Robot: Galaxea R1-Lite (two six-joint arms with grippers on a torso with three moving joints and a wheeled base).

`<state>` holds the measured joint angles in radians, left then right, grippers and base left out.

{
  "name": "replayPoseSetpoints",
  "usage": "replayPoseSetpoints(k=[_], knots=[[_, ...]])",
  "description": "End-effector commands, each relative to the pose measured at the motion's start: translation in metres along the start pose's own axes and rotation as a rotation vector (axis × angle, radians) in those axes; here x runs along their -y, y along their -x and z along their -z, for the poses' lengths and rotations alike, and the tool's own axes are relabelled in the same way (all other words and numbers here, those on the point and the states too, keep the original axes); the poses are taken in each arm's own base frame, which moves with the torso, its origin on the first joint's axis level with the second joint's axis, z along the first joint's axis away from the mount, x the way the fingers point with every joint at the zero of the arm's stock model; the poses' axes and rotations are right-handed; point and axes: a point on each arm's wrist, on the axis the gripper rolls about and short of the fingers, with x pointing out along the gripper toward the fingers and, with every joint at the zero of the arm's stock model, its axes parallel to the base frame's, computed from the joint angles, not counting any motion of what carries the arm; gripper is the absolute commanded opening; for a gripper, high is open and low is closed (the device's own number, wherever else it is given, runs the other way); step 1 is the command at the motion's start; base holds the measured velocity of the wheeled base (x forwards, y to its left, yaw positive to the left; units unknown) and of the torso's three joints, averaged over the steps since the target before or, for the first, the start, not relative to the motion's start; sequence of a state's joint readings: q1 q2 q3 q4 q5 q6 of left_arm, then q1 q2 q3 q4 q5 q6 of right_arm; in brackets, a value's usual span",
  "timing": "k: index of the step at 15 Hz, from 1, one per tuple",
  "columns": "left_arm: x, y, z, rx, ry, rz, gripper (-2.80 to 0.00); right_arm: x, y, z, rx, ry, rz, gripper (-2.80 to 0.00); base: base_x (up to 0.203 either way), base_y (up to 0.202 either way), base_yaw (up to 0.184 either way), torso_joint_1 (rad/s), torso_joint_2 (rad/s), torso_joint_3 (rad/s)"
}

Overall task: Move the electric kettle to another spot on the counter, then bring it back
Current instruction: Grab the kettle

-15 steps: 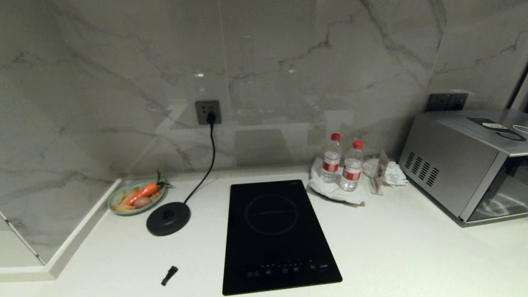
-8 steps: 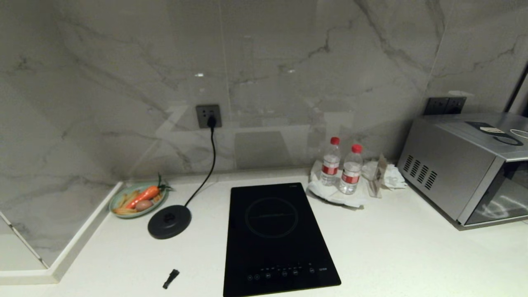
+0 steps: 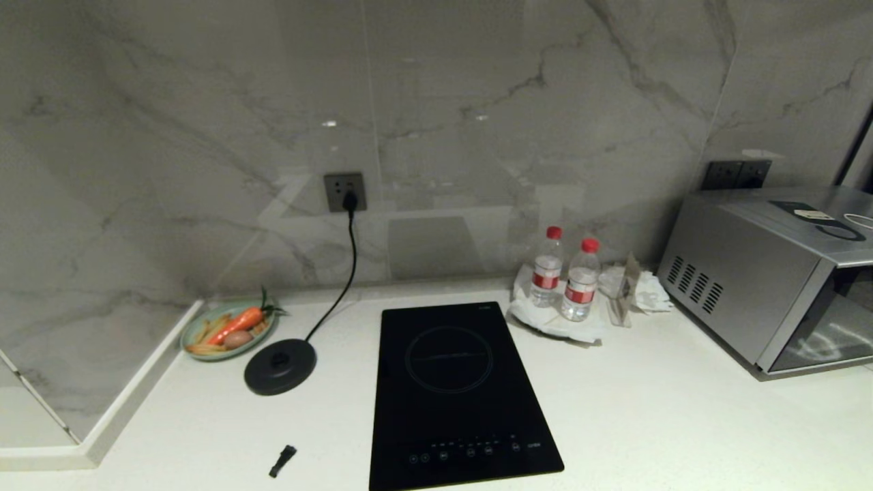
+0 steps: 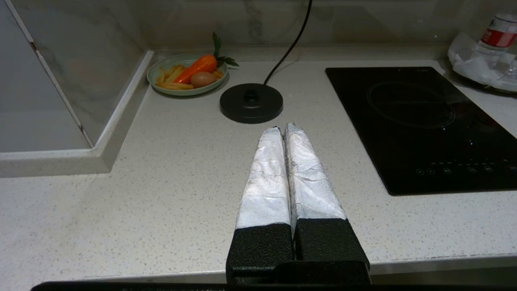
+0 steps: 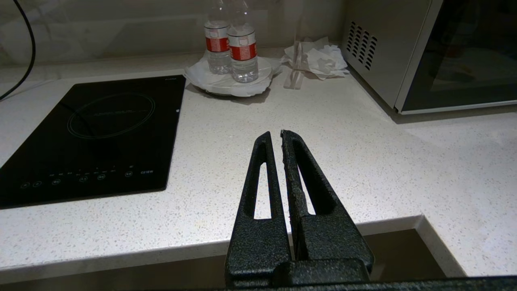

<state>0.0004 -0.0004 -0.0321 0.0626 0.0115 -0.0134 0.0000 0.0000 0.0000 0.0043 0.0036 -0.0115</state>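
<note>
Pointing over the counter [image 4: 133, 210] toward the round black base disc [image 4: 251, 102], the left gripper [image 4: 281, 128] is seen closed and empty. The right gripper [image 5: 274, 135] is likewise pressed shut, right of the induction hob [image 3: 453, 389]. No kettle is visible anywhere.

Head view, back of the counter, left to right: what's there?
Green plate of vegetables → round black kettle base → black induction hob → two water bottles → crumpled paper → silver microwave. No kettle in view.
</note>
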Motion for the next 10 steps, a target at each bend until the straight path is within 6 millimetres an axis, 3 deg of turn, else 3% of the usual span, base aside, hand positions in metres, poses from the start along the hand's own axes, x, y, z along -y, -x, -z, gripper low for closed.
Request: replayPoseSetpoints(k=[1,10], knots=[[0.0,0.0,0.0,-0.001,0.0,-0.001,-2.8,0.0,0.0,0.0,0.0,0.001,-0.001,-2.8,0.0,0.0,0.0,0.0,0.0,0.0],[0.0,0.0,0.0,-0.001,0.0,-0.002,-2.8,0.0,0.0,0.0,0.0,-0.002,0.0,-2.8,0.0,0.0,0.0,0.0,0.0,0.0]])
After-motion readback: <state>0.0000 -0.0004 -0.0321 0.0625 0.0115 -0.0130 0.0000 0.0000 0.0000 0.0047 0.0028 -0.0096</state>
